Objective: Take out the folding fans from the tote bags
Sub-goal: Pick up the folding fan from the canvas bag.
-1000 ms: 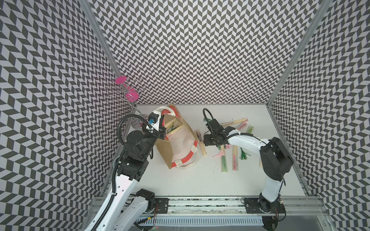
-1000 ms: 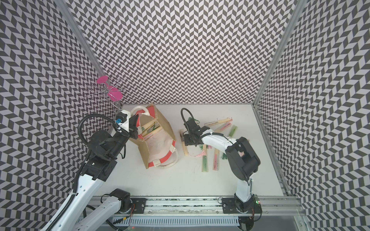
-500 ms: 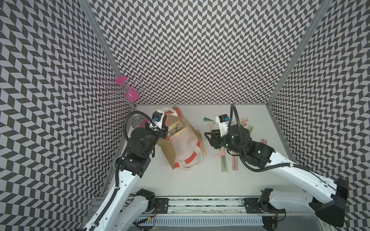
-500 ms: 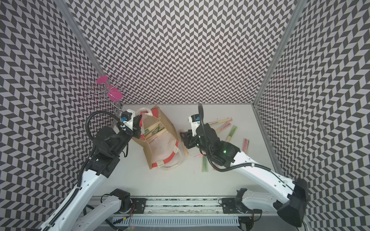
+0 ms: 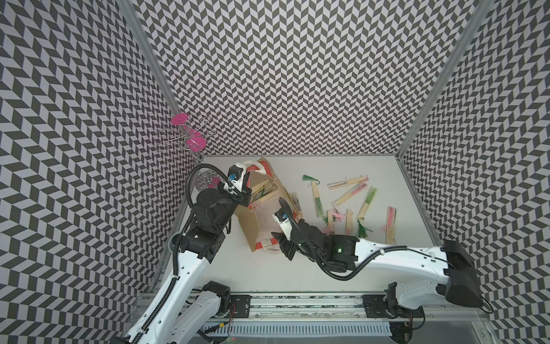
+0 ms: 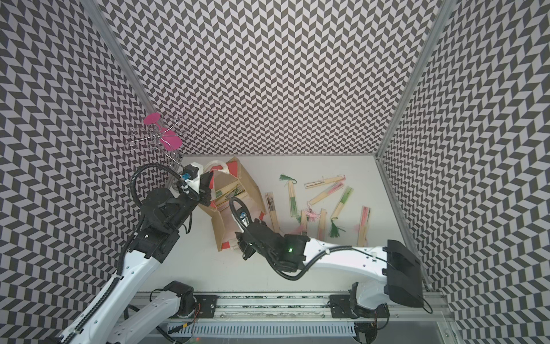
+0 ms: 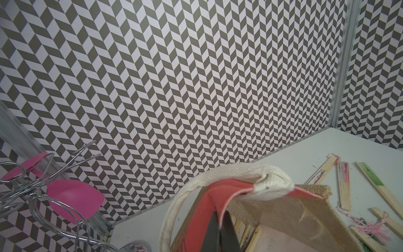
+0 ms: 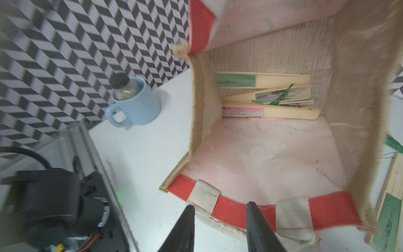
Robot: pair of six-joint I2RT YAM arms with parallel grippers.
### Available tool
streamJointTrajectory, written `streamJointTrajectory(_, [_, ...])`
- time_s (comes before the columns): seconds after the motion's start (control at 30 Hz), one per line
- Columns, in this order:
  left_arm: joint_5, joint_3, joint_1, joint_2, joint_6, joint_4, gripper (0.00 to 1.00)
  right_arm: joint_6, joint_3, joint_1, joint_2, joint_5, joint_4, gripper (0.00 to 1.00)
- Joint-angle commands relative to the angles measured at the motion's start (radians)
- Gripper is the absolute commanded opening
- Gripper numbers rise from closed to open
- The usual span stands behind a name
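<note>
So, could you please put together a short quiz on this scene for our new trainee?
1. True or false: the bag is emptied of fans.
2. The left gripper pinches: A a fan, B the bag's red rim, C a tassel.
3. What stands in the blue mug?
Key: 1 false, some fans lie inside. 2 B. 3 a small dark-capped jar.
</note>
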Motion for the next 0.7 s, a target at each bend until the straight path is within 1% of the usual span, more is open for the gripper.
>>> streamJointTrajectory(0.0, [0.026, 0.059, 0.007, -0.015, -0.016, 0.055, 0.00, 0.063, 0.104, -0.010, 0.128, 0.109, -0.011, 0.31])
streamJointTrajectory(0.03, [0.031, 0.061, 0.007, -0.018, -0.019, 0.054, 0.00, 0.079, 0.142, -0.015, 0.179, 0.132, -0.045, 0.29])
streamJointTrajectory(0.1, [0.041, 0.061, 0.007, -0.024, -0.024, 0.057, 0.00, 0.103, 0.208, -0.028, 0.261, 0.140, -0.110, 0.27])
streamJointTrajectory(0.2, [0.058, 0.061, 0.007, -0.032, -0.030, 0.056, 0.00, 0.141, 0.275, -0.057, 0.350, 0.113, -0.166, 0.26])
streamJointTrajectory(0.3, [0.075, 0.061, 0.007, -0.038, -0.050, 0.056, 0.00, 0.165, 0.307, -0.094, 0.409, 0.062, -0.155, 0.27])
streamJointTrajectory(0.43, [0.113, 0.050, 0.007, -0.052, -0.086, 0.075, 0.00, 0.206, 0.378, -0.161, 0.482, -0.036, -0.142, 0.33])
streamJointTrajectory(0.53, [0.162, 0.044, 0.007, -0.062, -0.094, 0.083, 0.00, 0.250, 0.402, -0.220, 0.509, -0.128, -0.083, 0.35])
streamJointTrajectory(0.67, [0.235, 0.018, 0.007, -0.092, -0.067, 0.097, 0.00, 0.349, 0.393, -0.291, 0.504, -0.207, 0.004, 0.40])
